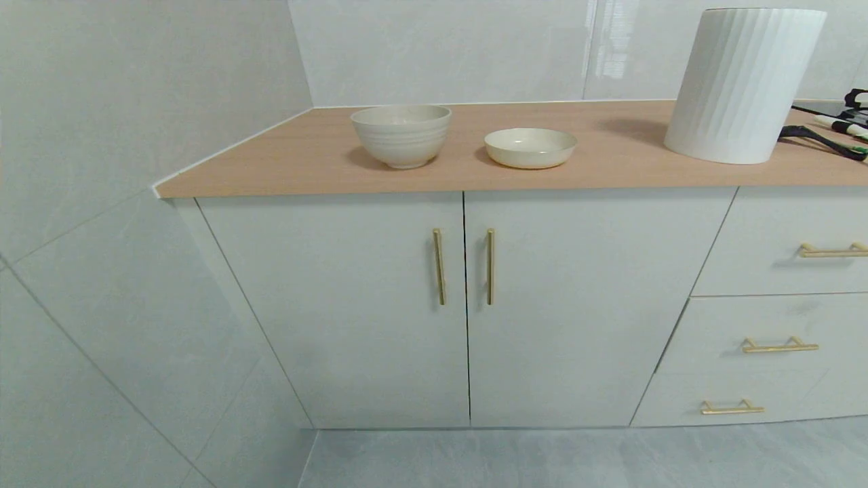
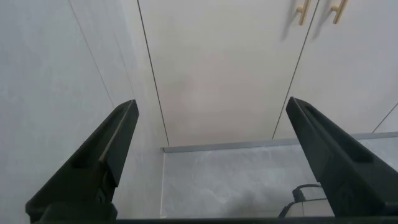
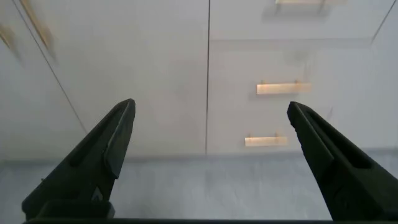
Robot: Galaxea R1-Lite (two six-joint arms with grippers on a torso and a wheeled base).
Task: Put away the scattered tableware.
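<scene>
Left end effector point(image 2: 210, 104), right end effector point(image 3: 210, 104) agape; utensils point(image 1: 824, 141) cropped at edge

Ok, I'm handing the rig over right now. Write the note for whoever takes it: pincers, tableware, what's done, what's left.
Left pincer: open, empty, low before the white double cabinet doors.
Right pincer: open, empty, low before the white drawers.
Deep cream ribbed bowl and shallow cream dish stand apart on the wooden countertop.
Done: nothing; doors shut.
Left: both pieces to put away.
</scene>
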